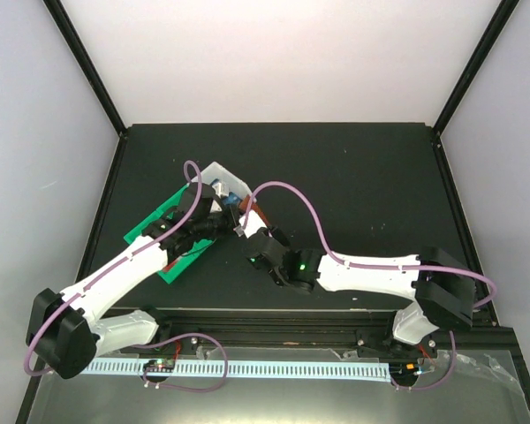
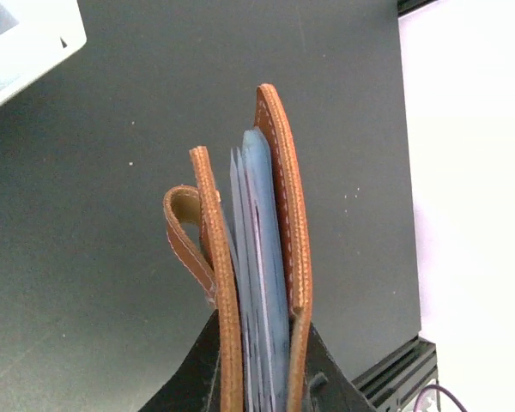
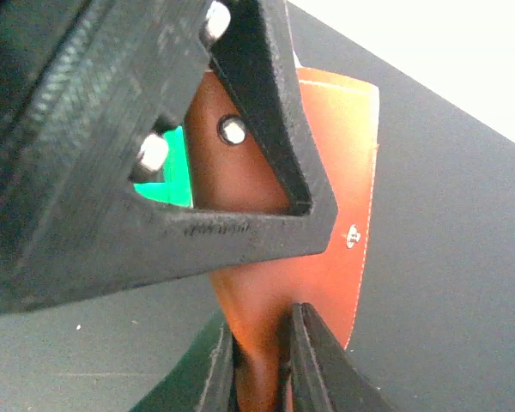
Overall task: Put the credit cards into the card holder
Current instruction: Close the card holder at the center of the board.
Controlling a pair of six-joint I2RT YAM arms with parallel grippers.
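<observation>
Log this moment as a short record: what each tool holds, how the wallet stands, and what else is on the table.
left tool: shut on the wallet, which its camera sees edge-on
right tool: opening around one brown leather cover of the wallet
wallet: partly open, clear pockets fanned between the two covers, snap tab curled to one side
tray: green and white, on the table, partly under the left arm
contact with table: cannot tell whether the wallet touches it
</observation>
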